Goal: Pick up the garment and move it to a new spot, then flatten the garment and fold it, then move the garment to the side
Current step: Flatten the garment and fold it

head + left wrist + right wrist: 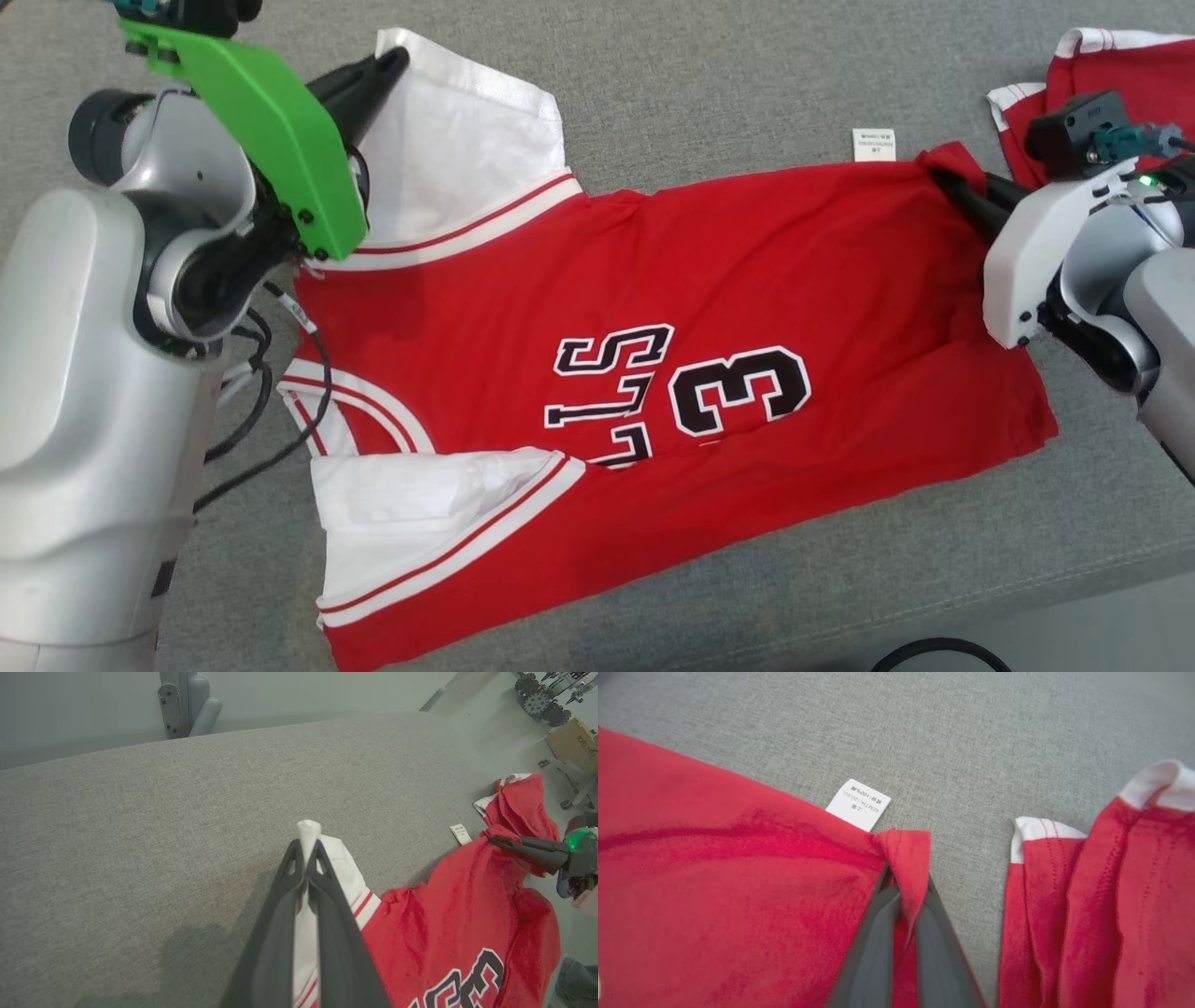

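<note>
Our left tool (pixel 394 60) is closed tight on the tip of the far white sleeve (pixel 457 140) of the red basketball jersey (pixel 653 261). In the left wrist view a small tuft of white cloth pokes out past the dark fingertips (pixel 293 858). Our right tool (pixel 945 183) is likewise clamped shut, on the far hem corner (pixel 903 847) of the same jersey, where a fold of red fabric is pinched between its two fingers. The jersey lies spread on the grey fabric-covered counter (pixel 709 84), with its neck and sleeves toward our left arm and its hem toward our right. It lies mostly flat, with some wrinkles near the gripped corner. Its front faces up, showing a black, white-edged number 3 (pixel 742 390) and part of some lettering beside it. The near white sleeve (pixel 411 513) rests flat at the jersey's lower left. A white care label (pixel 874 145) lies on the counter just beside the pinched hem corner. A second red garment (pixel 1120 65) with white trim sits bunched beyond the right tool, with a strip of bare counter between it and the jersey. Black cables (pixel 271 411) hang from our left arm over the neck opening.
</note>
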### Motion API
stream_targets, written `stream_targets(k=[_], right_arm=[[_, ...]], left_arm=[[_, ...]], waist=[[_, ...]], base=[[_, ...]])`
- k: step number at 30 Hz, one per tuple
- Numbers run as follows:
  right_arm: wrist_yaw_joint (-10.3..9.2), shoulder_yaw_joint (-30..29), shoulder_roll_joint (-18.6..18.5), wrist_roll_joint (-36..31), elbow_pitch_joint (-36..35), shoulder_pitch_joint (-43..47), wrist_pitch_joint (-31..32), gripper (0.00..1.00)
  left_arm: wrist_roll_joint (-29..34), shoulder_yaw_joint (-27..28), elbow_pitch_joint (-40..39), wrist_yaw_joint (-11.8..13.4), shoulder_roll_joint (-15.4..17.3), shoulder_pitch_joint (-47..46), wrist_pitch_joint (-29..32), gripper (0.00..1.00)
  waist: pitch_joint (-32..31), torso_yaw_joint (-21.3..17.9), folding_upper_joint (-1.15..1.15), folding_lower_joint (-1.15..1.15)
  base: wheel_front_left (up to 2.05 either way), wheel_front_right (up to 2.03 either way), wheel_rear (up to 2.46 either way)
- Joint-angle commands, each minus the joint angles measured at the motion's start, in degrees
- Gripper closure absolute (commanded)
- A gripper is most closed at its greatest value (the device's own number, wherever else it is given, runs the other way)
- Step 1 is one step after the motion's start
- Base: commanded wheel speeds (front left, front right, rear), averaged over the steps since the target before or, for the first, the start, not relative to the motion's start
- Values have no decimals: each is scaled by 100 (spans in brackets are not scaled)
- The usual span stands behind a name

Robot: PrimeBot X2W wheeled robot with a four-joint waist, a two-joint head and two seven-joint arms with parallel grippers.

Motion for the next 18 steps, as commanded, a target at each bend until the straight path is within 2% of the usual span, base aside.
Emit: stream_targets(k=[1,5,6,10,18], right_arm=[[-12,32,-86,-57,-59,189,-137,100],[-12,45,-294,-179,-61,485,-404,100],[-12,52,-351,-288,-39,594,-539,100],[-12,23,-409,-663,63,672,-940,100],[-12,-46,-319,-1303,348,771,-1634,100]], left_arm=[[-106,47,-384,16,84,325,38,100],[-367,202,-1498,220,157,1009,42,100],[-466,288,-2032,361,166,1340,52,100],[-626,416,-2962,593,229,1944,65,100],[-733,440,-4070,877,262,3132,-68,100]], waist=[[-321,153,0,0],[-574,292,0,0],[-657,367,0,0],[-765,495,0,0],[-893,648,0,0]], base=[[0,0,0],[0,0,0],[0,0,0],[0,0,0],[0,0,0]])
